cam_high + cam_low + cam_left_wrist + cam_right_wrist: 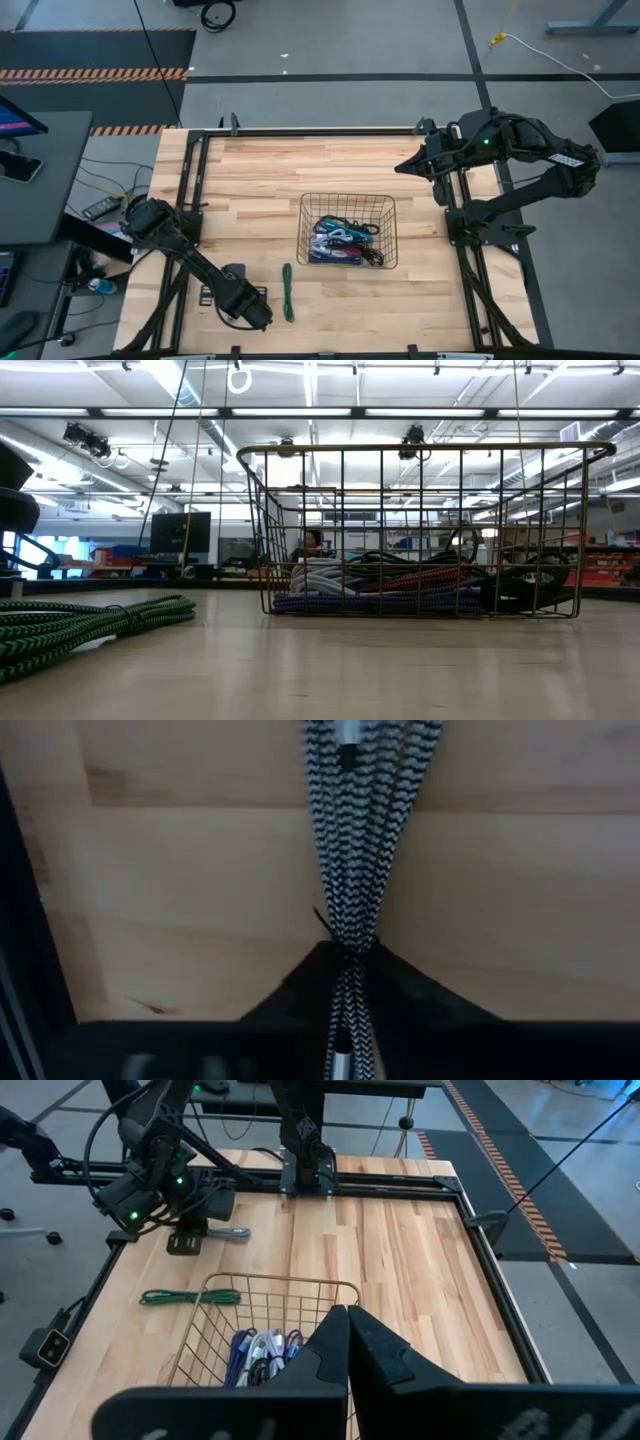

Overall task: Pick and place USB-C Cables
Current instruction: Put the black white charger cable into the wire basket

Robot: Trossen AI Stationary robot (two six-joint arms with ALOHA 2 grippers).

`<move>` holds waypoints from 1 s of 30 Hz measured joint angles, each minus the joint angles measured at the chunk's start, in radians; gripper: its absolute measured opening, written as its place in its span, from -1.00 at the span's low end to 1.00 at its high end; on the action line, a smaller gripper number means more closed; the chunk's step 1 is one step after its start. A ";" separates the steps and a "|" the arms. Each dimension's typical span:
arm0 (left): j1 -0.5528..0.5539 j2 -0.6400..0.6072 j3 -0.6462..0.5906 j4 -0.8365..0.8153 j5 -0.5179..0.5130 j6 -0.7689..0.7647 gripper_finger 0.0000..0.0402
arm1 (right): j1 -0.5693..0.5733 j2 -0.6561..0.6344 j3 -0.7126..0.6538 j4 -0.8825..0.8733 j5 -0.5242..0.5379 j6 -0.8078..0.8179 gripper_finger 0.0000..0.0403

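A black-and-white braided USB-C cable bundle (360, 830) lies on the wooden table near its front left corner, with my left gripper (345, 965) shut on it; part of it shows past the gripper (236, 271). A green cable (288, 293) lies loose on the table just right of that gripper. Several more cables, among them blue, white and black ones, rest in the brass-coloured wire basket (348, 200) at the table's middle. My right gripper (348, 1330) hangs shut, raised above the table's right side, and touches nothing. My left gripper pinches the black-and-white bundle between its two fingers at the tied waist (347, 935), where the strands are drawn together. The fingers come from above, pointing steeply down. The bundle lies on the table, its free end (232, 1232) reaching out past the gripper toward the far edge.
A black metal frame (190, 200) runs along the table's left, far and right sides. Bare wood lies between the basket and the left arm and behind the basket. In the low view the green cable (90, 625) lies left of the basket (420, 530).
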 joint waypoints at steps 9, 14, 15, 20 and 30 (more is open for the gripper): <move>0.012 0.000 0.001 0.014 -0.017 0.018 -0.89 | 0.000 0.000 0.000 0.000 0.001 -0.001 -0.98; 0.009 -0.027 0.030 -0.024 -0.168 0.017 -0.89 | 0.000 0.000 0.000 0.000 0.002 -0.001 -0.98; 0.012 -0.035 0.039 -0.048 -0.217 0.018 -0.90 | 0.000 0.000 0.000 0.000 0.002 -0.001 -0.98; 0.042 -0.123 0.110 -0.199 -0.397 0.044 -0.90 | 0.000 0.000 0.000 0.000 0.002 -0.008 -0.98; 0.230 -0.182 0.403 -0.489 -0.605 0.506 -0.90 | 0.000 0.000 0.000 0.000 0.002 -0.008 -0.98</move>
